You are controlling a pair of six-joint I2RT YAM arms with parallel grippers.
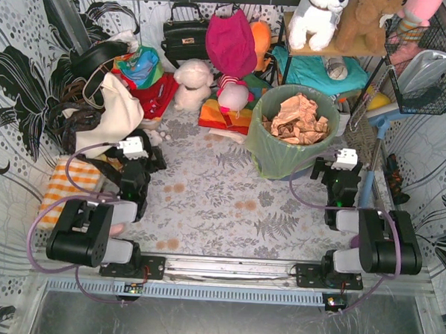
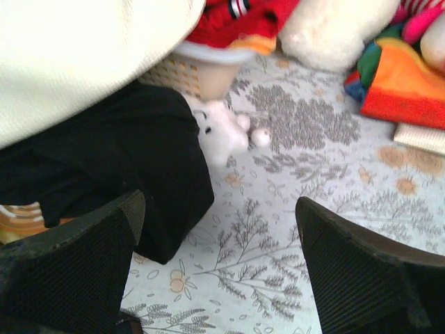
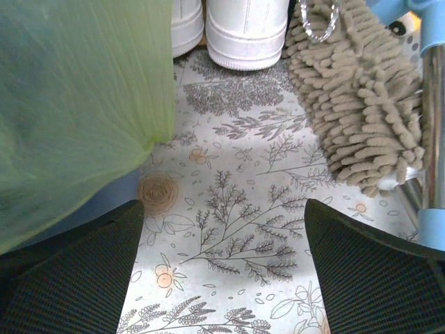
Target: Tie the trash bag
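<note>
The trash bag [image 1: 284, 151] is thin light-green plastic lining a round bin at the back right of the table. Its mouth is open, and crumpled brown paper [image 1: 299, 118] fills it. In the right wrist view the trash bag [image 3: 76, 104] fills the upper left, with a strip of the blue bin [image 3: 104, 200] below it. My right gripper [image 1: 341, 167] [image 3: 224, 207] hangs open just right of the bag, over the flowered cloth, holding nothing. My left gripper [image 1: 145, 157] [image 2: 221, 205] stands open at the left side, far from the bag, also holding nothing.
Black fabric [image 2: 104, 160], a cream cloth [image 2: 76, 56] and a small white toy [image 2: 222, 132] lie ahead of the left gripper. A shaggy mop head [image 3: 361, 97], white shoes [image 3: 229, 28] and a metal pole [image 3: 434, 125] stand ahead of the right gripper. Plush toys [image 1: 191, 83] and bags crowd the back.
</note>
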